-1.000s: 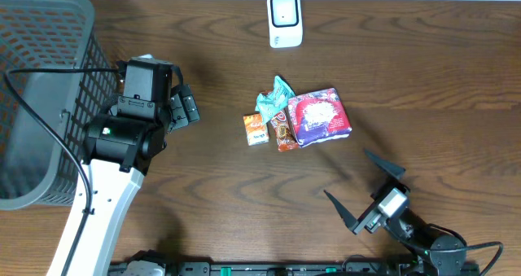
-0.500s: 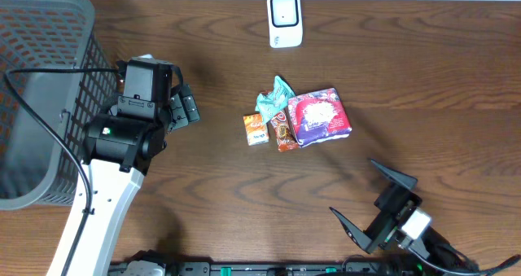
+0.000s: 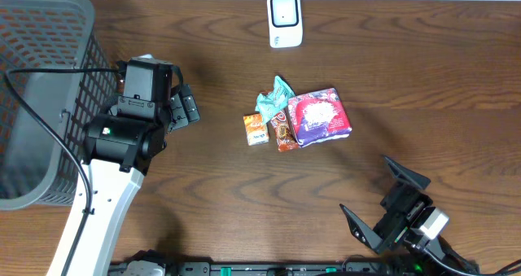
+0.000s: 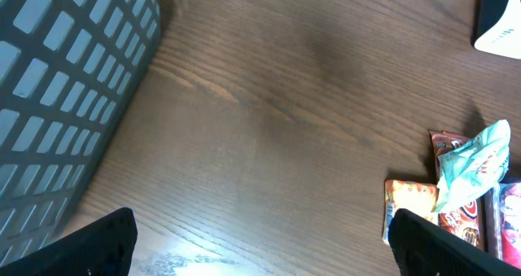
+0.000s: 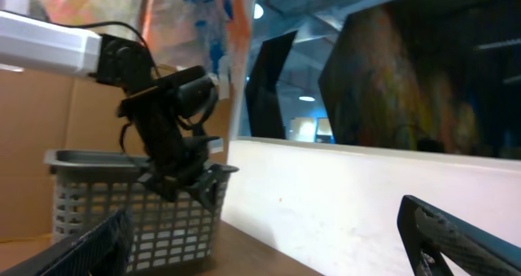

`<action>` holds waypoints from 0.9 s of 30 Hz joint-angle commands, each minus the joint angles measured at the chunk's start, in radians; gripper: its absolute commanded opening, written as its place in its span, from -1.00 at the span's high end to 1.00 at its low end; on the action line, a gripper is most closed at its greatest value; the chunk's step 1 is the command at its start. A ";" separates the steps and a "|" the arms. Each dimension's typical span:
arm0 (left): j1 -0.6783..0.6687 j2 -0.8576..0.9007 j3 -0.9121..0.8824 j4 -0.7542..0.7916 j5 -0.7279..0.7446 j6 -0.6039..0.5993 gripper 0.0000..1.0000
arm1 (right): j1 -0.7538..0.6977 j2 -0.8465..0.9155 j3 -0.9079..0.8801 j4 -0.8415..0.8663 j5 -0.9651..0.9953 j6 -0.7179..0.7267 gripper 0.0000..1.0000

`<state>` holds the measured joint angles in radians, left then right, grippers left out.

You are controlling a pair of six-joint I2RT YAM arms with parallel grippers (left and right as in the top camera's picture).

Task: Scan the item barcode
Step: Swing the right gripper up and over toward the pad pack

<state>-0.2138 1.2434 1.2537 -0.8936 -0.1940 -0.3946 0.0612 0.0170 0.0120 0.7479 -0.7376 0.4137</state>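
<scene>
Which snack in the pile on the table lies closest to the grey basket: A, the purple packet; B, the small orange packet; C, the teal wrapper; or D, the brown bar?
B: in the overhead view the small orange packet sits at the basket-side end of the pile, with the brown bar, teal wrapper and purple packet all farther from the grey basket.

We find the basket (image 3: 41,89) at the left end of the table (image 3: 448,81), the left arm (image 3: 122,138) just beside it, and the scanner (image 3: 285,19) at the far edge. In the middle a small packet (image 3: 256,129), a bar (image 3: 282,133) and a large packet (image 3: 319,116) lie touching, left to right, with a crumpled wrapper (image 3: 275,97) behind the bar. The right gripper (image 3: 365,183) sits at the near right, well apart from them.
</scene>
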 commanded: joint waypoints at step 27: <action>0.002 -0.009 0.007 -0.003 -0.020 -0.011 -0.96 | 0.004 0.966 1.055 -1.308 0.249 -0.431 -0.98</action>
<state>-0.2138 1.2434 1.2537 -0.8940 -0.1940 -0.3965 0.0612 0.8429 0.9363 -0.4706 -0.4801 0.0723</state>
